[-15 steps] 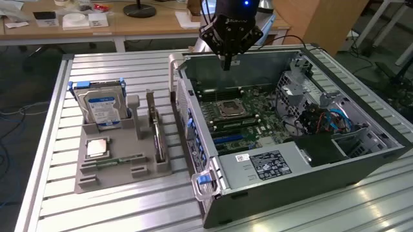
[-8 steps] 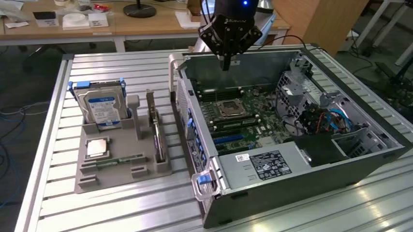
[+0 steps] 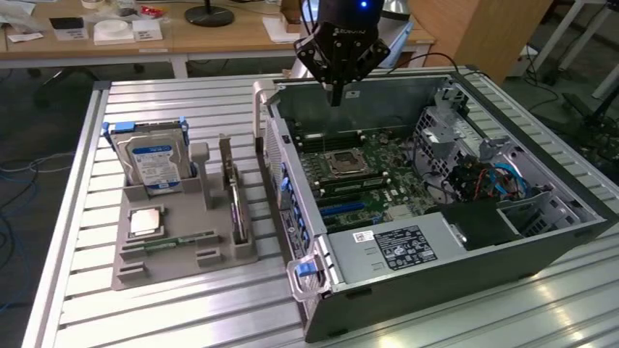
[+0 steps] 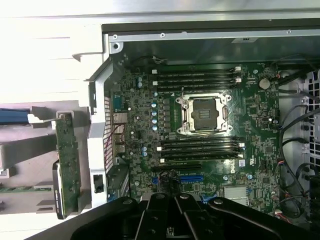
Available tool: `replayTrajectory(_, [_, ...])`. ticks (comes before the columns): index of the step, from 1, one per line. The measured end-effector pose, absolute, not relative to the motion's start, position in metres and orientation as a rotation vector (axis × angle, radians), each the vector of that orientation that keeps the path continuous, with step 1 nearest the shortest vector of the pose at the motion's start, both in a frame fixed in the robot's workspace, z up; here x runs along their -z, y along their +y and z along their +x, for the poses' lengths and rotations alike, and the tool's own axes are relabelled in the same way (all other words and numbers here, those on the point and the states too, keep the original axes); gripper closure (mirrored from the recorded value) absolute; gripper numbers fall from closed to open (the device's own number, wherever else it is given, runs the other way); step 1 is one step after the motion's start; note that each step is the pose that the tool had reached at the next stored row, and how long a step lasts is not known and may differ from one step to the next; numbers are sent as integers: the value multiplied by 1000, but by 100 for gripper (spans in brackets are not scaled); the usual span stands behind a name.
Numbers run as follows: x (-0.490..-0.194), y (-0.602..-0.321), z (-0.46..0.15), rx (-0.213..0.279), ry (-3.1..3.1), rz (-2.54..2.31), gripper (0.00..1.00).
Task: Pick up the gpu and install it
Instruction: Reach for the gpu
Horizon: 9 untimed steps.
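Your gripper (image 3: pixel 335 93) hangs with its fingers together, holding nothing, over the open computer case (image 3: pixel 435 290). The gpu (image 3: pixel 235 206) stands on edge in the grey holder (image 3: pixel 184 264) just beside the case, mid-tabletop. You cannot read the hard drive's (image 3: pixel 155 163) blue label or the case's sticker (image 3: pixel 401 246). The tabletop (image 3: pixel 174 319) is ribbed aluminium, and wooden desks (image 3: pixel 222 40) stand behind it.
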<state>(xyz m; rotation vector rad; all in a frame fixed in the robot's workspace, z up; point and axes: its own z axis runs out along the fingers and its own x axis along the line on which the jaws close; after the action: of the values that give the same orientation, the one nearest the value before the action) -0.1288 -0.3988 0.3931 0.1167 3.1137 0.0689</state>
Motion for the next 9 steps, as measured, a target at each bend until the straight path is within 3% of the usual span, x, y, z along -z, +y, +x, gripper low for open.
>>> replayTrajectory(9, [-393,-399,-136,-69,3114,117,89])
